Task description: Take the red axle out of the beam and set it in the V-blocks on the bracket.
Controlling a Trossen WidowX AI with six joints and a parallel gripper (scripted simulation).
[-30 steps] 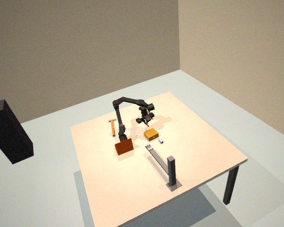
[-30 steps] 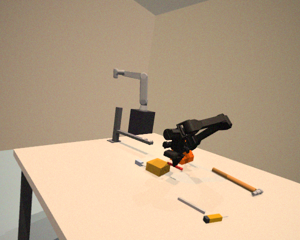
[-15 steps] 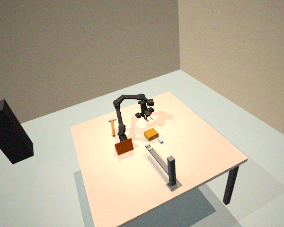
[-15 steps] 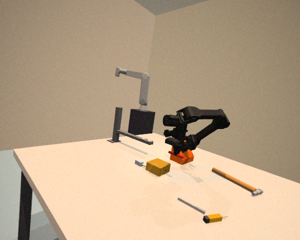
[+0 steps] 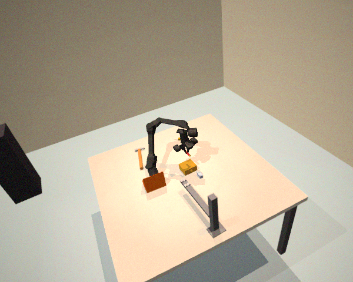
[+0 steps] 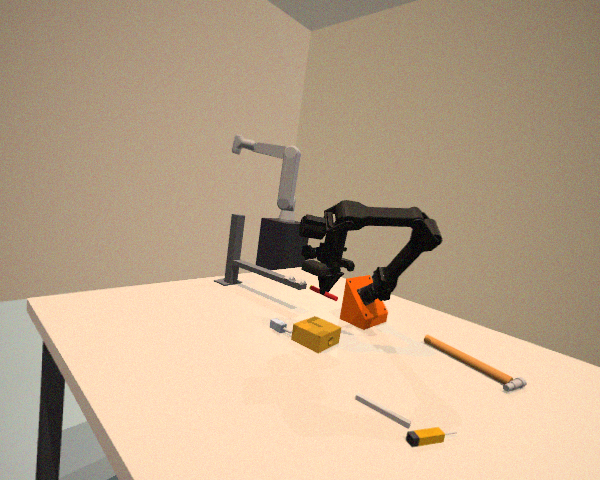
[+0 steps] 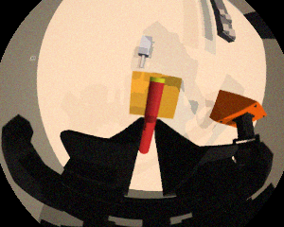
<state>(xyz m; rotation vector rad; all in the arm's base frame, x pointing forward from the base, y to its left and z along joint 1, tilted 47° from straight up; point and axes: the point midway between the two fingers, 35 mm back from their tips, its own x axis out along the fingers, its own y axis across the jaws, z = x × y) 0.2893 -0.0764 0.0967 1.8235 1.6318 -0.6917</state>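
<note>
Red, smooth, round-sectioned axle [image 5: 188, 154] [image 6: 323, 292] [image 7: 151, 113], yellow at one end, sits grasped between the narrowly parted black fingers of the gripper [image 5: 187, 151] [image 6: 323, 292] [image 7: 149, 121], mid-frame in the exterior view, raised off the pale tabletop [image 5: 231, 182] [image 6: 186, 372] [image 7: 76, 61]. Out of the sharp-edged, boxy ochre beam [image 5: 187, 167] [image 6: 316, 334]. Farther out, upper left of centre in the exterior view: grey bracket [image 5: 213, 212] [image 6: 234, 248] [image 7: 221, 19], square post, slim bar, space between bar and axle.
</note>
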